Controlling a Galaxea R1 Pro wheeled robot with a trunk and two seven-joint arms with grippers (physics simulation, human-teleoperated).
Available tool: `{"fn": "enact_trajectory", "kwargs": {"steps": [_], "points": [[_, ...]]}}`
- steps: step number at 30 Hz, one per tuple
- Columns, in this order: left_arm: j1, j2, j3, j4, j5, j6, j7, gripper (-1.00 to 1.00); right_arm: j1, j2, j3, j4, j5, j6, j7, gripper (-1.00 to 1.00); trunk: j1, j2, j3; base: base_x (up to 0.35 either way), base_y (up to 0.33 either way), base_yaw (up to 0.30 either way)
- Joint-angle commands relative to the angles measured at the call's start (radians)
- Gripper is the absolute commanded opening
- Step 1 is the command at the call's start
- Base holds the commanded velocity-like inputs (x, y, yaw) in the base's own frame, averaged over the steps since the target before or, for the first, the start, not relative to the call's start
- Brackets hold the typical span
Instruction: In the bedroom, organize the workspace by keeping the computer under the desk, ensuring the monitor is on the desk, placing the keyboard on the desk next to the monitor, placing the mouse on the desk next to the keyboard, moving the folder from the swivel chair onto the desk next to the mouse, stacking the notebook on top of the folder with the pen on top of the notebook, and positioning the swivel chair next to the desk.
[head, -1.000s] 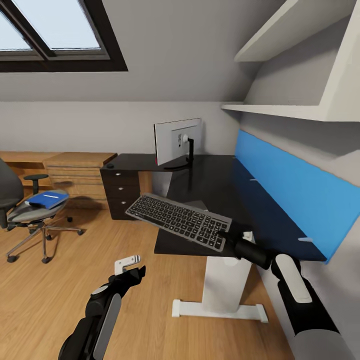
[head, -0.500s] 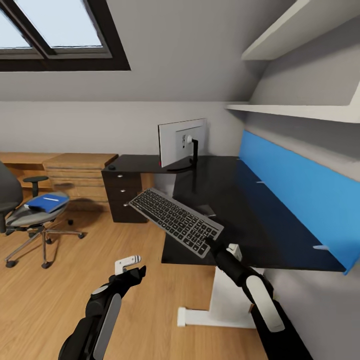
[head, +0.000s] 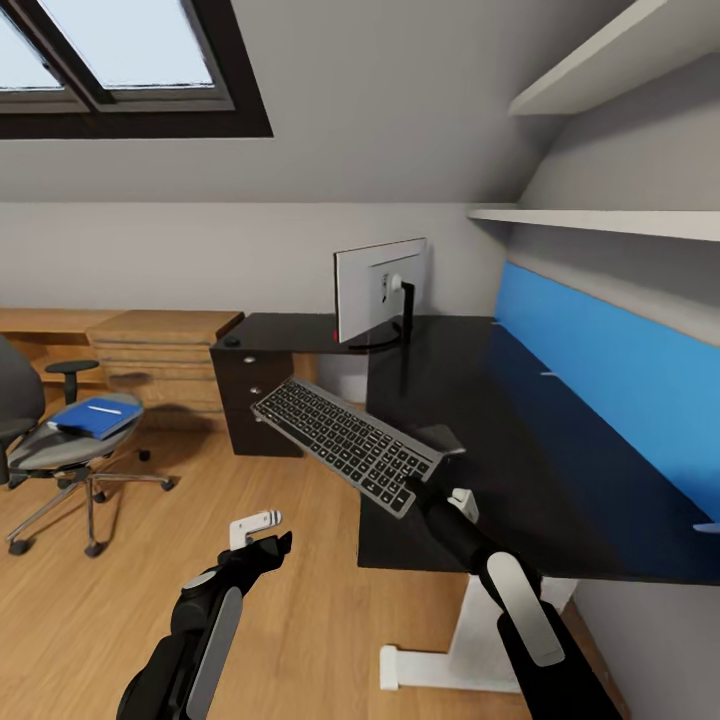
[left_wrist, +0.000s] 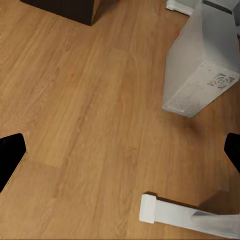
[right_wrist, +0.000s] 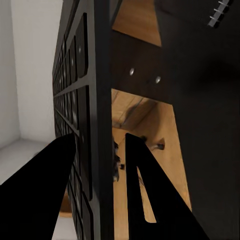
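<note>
Attic bedroom, wood floor (head: 80, 610), skylight in the sloped ceiling, white shelves above the desk (head: 520, 440). Right gripper (head: 412, 490) is clamped on one end of the keyboard (head: 345, 443); in the right wrist view both black fingers (right_wrist: 145, 195) sit either side of the keyboard's (right_wrist: 95, 100) thin edge. Keyboard is held in the air, tilted, just off the desk's front edge, partly over the floor. Key legends too small to read.

Left gripper (head: 262, 530) hangs low in front of the desk with its fingers spread wide and nothing between them; in the left wrist view the finger tips (left_wrist: 11, 157) frame bare floor. Same view shows the computer (left_wrist: 200, 60), standing on the floor near the desk's white foot (left_wrist: 190, 217).

Monitor (head: 378, 290) stands on the desk's far corner, silver back toward the camera, small red dot at its lower corner; no readable brand. Well away from the desk, the swivel chair (head: 50, 450) carries the blue folder (head: 95, 417) with a pale pen (head: 104, 409) on top. Light wooden counter (head: 150, 345) stands beside the desk's drawer end.
</note>
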Motion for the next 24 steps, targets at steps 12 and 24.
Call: {"fn": "enact_trajectory", "kwargs": {"steps": [12, 24], "points": [[-0.001, 0.0, 0.002, -0.001, 0.011, 0.004, 0.008, 1.0, -0.001, 0.001, -0.002, 0.002, -0.004, 0.003, -0.004, -1.0, 0.0, -0.001, -0.001, 0.113, 0.298, 0.0], [-0.001, 0.001, 0.002, -0.001, 0.009, 0.004, 0.008, 1.0, -0.001, 0.001, -0.001, 0.014, -0.003, 0.003, -0.006, -1.0, 0.0, -0.001, -0.001, 0.0, 0.322, 0.0]]}}
